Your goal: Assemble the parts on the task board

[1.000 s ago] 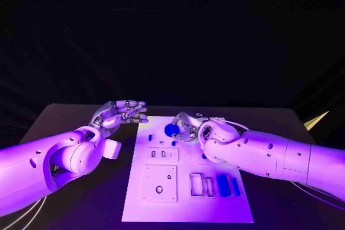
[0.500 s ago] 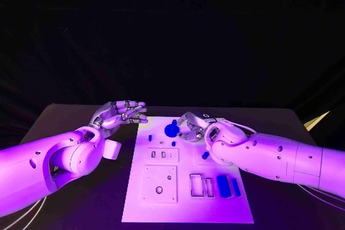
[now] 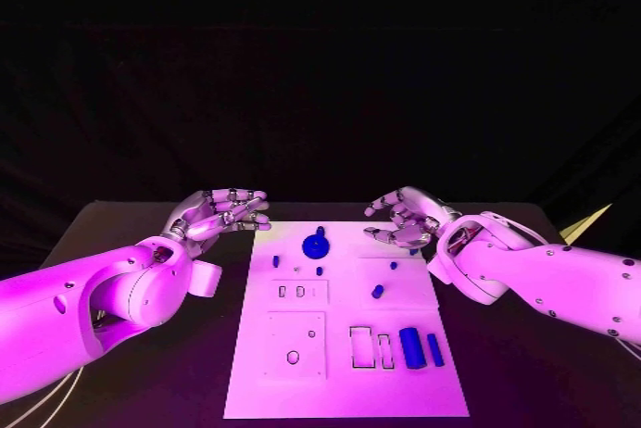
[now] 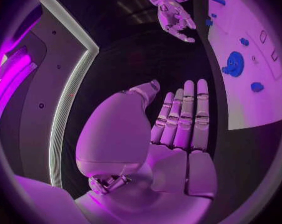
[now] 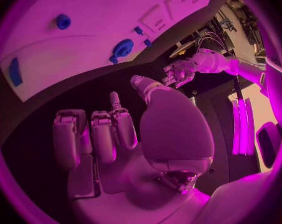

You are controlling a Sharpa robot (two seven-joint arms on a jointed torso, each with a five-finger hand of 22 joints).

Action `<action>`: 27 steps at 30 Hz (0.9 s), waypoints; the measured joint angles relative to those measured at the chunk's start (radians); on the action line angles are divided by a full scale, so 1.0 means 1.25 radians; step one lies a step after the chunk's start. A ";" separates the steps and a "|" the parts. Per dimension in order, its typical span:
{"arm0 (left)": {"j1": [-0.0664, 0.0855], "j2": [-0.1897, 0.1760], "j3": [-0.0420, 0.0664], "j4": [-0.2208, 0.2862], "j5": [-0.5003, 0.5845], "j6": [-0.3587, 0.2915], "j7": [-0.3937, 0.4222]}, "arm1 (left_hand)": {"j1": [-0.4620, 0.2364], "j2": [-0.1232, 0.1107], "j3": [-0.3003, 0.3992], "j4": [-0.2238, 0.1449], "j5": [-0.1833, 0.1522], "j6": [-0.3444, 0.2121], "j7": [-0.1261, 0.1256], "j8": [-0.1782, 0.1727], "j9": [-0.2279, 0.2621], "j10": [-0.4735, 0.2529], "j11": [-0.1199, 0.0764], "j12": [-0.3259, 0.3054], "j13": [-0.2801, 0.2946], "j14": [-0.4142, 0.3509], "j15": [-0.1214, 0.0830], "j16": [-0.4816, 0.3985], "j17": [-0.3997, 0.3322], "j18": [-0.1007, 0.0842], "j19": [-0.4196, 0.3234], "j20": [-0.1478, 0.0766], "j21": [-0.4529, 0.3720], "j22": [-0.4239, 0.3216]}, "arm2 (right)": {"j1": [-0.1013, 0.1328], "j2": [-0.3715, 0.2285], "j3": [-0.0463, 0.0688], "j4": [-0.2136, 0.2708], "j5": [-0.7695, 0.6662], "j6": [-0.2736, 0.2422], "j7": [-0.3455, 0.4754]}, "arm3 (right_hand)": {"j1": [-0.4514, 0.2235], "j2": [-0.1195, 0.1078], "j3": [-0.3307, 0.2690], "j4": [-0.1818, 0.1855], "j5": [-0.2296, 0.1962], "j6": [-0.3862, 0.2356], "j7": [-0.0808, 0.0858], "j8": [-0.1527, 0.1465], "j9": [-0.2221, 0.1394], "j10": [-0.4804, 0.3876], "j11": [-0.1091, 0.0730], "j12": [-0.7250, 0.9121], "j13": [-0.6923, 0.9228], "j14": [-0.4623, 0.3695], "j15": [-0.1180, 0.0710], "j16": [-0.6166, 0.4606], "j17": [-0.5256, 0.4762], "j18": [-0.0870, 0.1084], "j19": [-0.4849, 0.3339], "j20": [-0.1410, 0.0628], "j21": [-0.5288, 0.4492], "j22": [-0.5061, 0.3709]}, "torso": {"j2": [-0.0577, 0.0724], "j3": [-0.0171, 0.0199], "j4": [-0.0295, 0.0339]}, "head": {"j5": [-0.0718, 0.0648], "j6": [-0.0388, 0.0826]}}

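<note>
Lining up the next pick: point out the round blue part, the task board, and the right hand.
round blue part (image 3: pixel 315 245), head view, centre of the disc.
task board (image 3: pixel 341 372), head view, bare white area near its front edge.
right hand (image 3: pixel 405 217), head view, middle of the hand.

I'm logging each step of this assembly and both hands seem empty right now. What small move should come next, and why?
Probably the right hand should keep drawing back to the right, clear of the task board. That hand holds nothing and hovers over the board's far right edge, while the left hand hangs off the board's left side. The round blue part lies near the far end.
</note>
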 measured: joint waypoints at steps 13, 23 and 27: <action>-0.001 0.004 0.000 -0.010 0.000 0.002 0.003 | 0.000 0.000 0.000 0.000 0.000 0.000 0.000 0.000 0.003 0.000 0.000 0.000 0.000 0.000 0.000 0.000 0.000 0.000 0.000 0.000 0.000 0.000 | -0.003 -0.091 -0.005 -0.055 0.032 0.062 0.069 | 0.053 -0.013 -0.016 -0.016 0.000 0.000 0.000 0.000 0.000 -0.003 -0.003 -0.008 0.000 0.000 0.000 0.000 0.000 0.000 0.000 0.000 -0.012 0.000 | -0.013 0.0141 -0.0163 | -0.006 -0.003; -0.001 0.006 0.000 -0.014 0.000 0.005 0.004 | 0.000 0.000 0.000 0.000 0.000 0.000 0.000 0.000 0.003 0.000 0.000 0.000 0.000 0.000 0.000 0.000 0.001 0.000 0.000 0.000 0.000 0.000 | -0.021 -0.085 -0.008 -0.102 0.023 0.088 0.049 | 0.069 0.003 -0.010 -0.028 0.001 0.000 0.000 0.000 0.000 -0.003 -0.003 -0.008 0.000 0.000 0.000 0.000 0.000 0.000 0.000 0.000 -0.012 0.000 | -0.014 0.0176 -0.0184 | -0.008 -0.010; -0.001 0.006 0.000 -0.015 0.000 0.006 0.004 | 0.000 0.000 0.000 0.000 0.000 0.000 0.000 0.000 0.003 0.000 0.000 0.000 0.000 0.000 0.000 0.000 0.001 0.000 0.000 0.000 0.000 0.000 | -0.026 -0.075 -0.009 -0.121 0.016 0.093 0.042 | 0.069 0.003 -0.010 -0.028 0.001 0.000 0.000 0.000 0.000 -0.003 -0.003 -0.008 0.000 0.000 0.000 0.000 0.000 0.000 0.000 0.000 -0.012 0.000 | -0.014 0.0172 -0.0183 | -0.008 -0.013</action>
